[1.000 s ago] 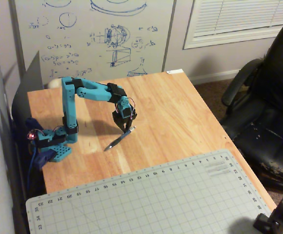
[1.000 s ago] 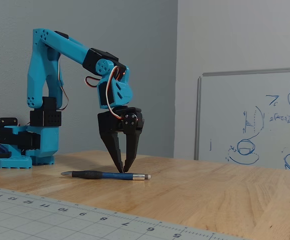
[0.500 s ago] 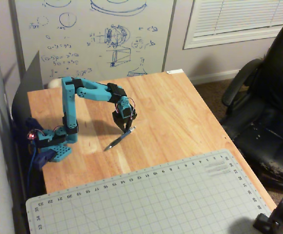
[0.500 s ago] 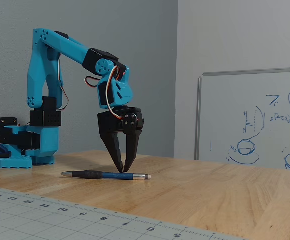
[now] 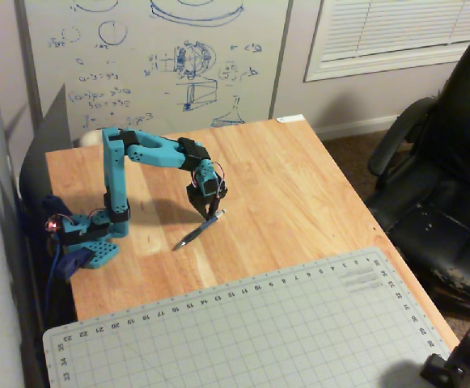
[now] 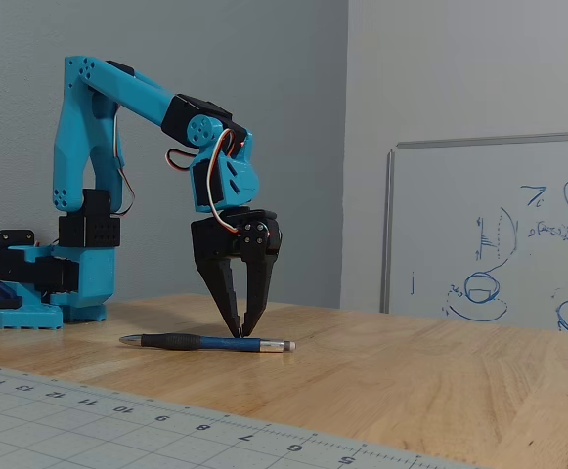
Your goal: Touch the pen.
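The pen (image 6: 205,342) is slim and dark blue-grey with a silvery tip, and it lies flat on the wooden table (image 6: 411,391). In a fixed view it lies diagonally (image 5: 196,233) in front of the arm. My black gripper (image 6: 241,334) points straight down, and its fingertips rest on or just above the pen's eraser-end half. The jaws are drawn together to a narrow wedge and hold nothing. From above, the gripper (image 5: 207,217) sits over the pen's upper right part.
The blue arm base (image 5: 89,242) is clamped at the table's left edge. A grey cutting mat (image 5: 267,331) covers the near part of the table. A whiteboard (image 5: 154,56) leans behind the table. A black office chair (image 5: 445,186) stands at the right.
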Controlling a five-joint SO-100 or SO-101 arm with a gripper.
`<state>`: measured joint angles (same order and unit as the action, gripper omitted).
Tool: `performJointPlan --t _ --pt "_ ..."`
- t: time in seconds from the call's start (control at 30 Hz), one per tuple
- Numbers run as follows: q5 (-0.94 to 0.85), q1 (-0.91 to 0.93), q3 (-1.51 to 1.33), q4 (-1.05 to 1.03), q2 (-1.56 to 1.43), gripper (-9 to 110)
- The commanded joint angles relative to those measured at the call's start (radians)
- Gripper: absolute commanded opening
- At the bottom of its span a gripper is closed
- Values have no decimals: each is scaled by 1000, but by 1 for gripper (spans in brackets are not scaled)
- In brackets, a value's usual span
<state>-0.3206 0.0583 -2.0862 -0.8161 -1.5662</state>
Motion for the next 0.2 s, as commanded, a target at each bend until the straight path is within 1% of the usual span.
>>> performJointPlan --t 0.0,0.17 --pt "-11 12 40 8 -86 1" --pt "-11 14 40 8 -86 1"
